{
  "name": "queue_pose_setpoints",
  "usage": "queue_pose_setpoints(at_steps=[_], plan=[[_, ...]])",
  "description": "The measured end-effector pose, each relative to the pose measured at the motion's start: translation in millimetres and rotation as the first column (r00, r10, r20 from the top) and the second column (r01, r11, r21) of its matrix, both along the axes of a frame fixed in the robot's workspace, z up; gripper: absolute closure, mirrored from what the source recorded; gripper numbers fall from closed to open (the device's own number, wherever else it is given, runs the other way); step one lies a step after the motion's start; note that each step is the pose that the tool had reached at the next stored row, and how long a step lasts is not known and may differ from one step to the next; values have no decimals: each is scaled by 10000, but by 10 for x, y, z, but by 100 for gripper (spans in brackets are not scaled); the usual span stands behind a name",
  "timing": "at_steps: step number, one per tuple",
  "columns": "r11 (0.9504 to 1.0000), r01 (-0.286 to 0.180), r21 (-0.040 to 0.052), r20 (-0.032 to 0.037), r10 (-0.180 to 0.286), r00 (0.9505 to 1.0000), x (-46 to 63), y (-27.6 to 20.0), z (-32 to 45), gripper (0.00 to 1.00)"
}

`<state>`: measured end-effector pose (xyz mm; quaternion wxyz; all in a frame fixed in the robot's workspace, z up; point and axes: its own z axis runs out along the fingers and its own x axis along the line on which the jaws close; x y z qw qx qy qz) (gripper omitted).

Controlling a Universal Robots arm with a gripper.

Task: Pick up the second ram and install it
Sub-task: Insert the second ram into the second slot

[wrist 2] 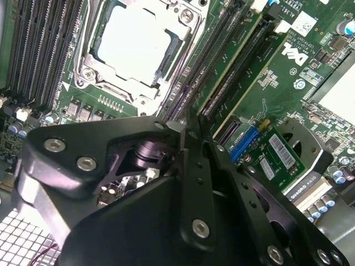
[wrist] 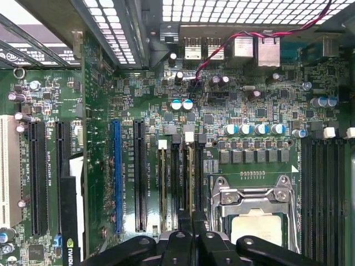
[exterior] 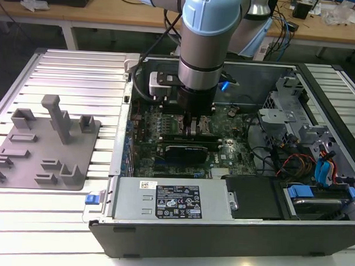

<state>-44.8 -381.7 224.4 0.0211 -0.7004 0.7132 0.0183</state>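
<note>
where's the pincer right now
In the exterior view the pincer is down inside the open computer case, near the middle. In the first wrist view its tips sit at the black memory slots, right beside the CPU socket.

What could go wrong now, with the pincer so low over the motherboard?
The pincer hangs right at the narrow memory slots; a small misalignment might jam against their edges instead of seating anything. The CPU socket lies just beside them, so a sideways drift could strike it.
</note>
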Motion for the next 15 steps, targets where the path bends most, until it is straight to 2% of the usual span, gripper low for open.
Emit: queue_pose_setpoints(at_steps=[1, 2, 8, 11, 15], plan=[[10000, 0, -4, -2, 0, 10000, 0, 0, 0, 84], [10000, 0, -5, -2, 0, 10000, 0, -1, 1, 84], [10000, 0, -6, -2, 0, 10000, 0, -1, 191, 84], [10000, 0, -9, -1, 0, 10000, 13, 0, 191, 84], [10000, 3, -17, -10, -3, 10000, 100, 0, 191, 84]])
